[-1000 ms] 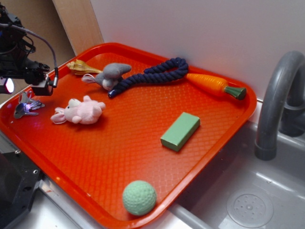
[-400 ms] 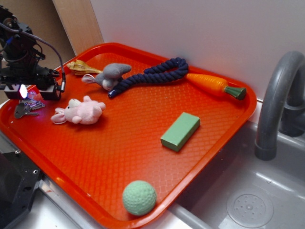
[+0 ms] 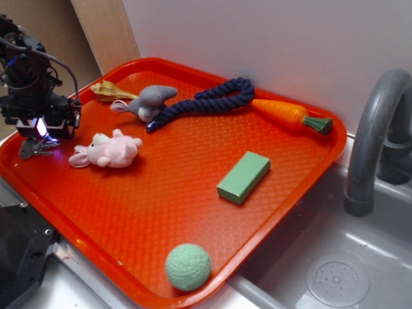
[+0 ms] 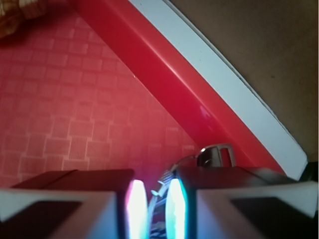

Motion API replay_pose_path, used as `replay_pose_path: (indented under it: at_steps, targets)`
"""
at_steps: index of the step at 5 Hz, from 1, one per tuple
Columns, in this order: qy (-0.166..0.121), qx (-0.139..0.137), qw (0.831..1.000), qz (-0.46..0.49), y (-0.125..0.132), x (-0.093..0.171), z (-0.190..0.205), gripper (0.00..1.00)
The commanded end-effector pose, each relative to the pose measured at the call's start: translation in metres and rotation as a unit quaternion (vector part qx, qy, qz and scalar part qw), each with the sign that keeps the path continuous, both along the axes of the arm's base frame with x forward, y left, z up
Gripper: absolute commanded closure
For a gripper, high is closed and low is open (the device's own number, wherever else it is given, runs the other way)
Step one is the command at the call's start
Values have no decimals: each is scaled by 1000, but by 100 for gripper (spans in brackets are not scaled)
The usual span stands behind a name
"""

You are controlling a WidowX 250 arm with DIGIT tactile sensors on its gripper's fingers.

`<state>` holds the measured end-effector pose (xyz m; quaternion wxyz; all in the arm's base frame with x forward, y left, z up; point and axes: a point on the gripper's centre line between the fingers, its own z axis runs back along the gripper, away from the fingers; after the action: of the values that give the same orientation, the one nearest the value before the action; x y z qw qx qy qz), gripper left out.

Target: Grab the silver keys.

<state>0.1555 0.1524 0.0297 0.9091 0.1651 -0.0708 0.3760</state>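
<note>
Gripper [image 3: 38, 129] and arm are seen at the far left corner of the red tray [image 3: 277, 193], lowered directly onto the silver keys [image 3: 32, 149], which lie on the tray floor close to the left rim and just beside the pink plush toy [image 3: 109, 150]. In the wrist view the two finger pads [image 4: 137, 204] are shown glowing and drawn close together, with only a narrow slot left between them; a thin strand of the wire ring and part of the key bunch [image 4: 164, 199] are seen inside that slot, while one key head [image 4: 215, 155] sticks out beyond the right finger toward the tray rim. The jaws are therefore judged to be nearly closed around the ring, though whether a firm pinch has been achieved cannot be told, since the contact itself is hidden under the fingers. As for progress, the approach and descent appear to be done and the closing looks all but finished; the keys are not yet lifted, for in the exterior view part of the bunch is seen resting on the tray just below and left of the gripper. What is left, by this judgement, is for the grip to be confirmed and the bunch raised clear of the tray.
</note>
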Motion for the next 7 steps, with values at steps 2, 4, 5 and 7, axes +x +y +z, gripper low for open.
replay_pose_path:
  at_steps: [2,4,5,7]
  targets:
    - [4,13,1000,-11,4,-8,3,100]
    - [16,-7,1000,-17,14,-13,15,100]
    - [-18,-75,995,-71,-2,-26,62,100]
    - [-51,-143,980,-125,-16,-38,122,100]
